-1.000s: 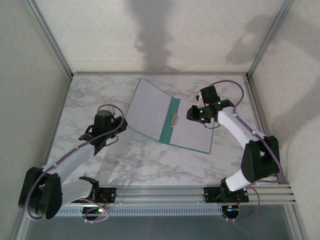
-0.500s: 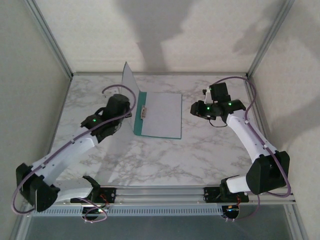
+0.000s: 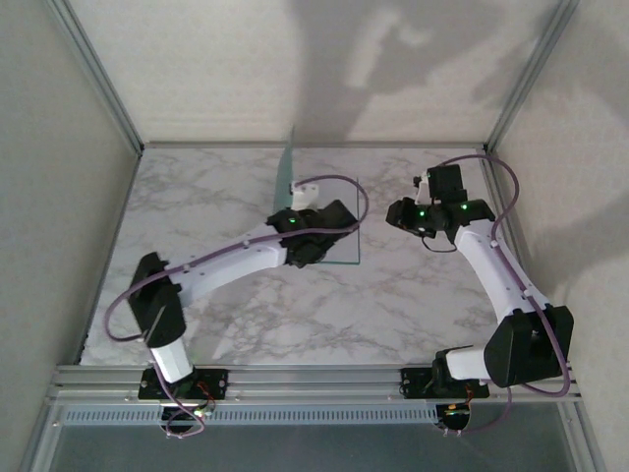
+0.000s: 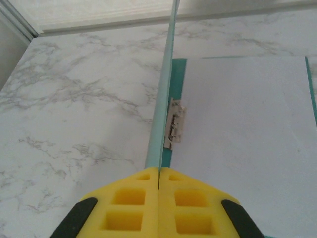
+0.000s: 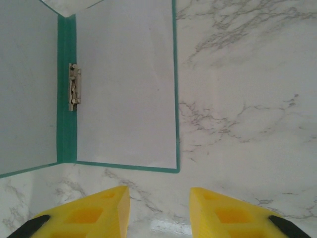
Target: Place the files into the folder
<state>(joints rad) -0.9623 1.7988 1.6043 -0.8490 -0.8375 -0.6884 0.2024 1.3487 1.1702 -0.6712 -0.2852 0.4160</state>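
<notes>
The teal folder's right leaf [image 5: 176,99] lies flat on the marble with the white files [image 3: 329,195] [image 5: 126,84] [image 4: 242,129] on it. The folder's left leaf [image 3: 288,162] [image 4: 163,99] stands upright on the fold beside the small white fastener [image 4: 176,124] [image 5: 74,87]. My left gripper [image 3: 295,202] [image 4: 158,171] is shut on the near edge of that raised leaf. My right gripper [image 3: 395,211] [image 5: 159,208] hangs open over bare marble, just off the folder's right edge and apart from it.
The marble table [image 3: 197,197] is walled by metal corner posts [image 3: 98,74] at back left and back right. My left arm reaches diagonally across the table's middle to the folder. A metal rail [image 3: 314,379] runs along the near edge.
My left gripper has swung the left leaf up from its low open position to upright, moving right toward the fold. The folder has shifted and squared up. My right gripper drew back slightly to the right.
</notes>
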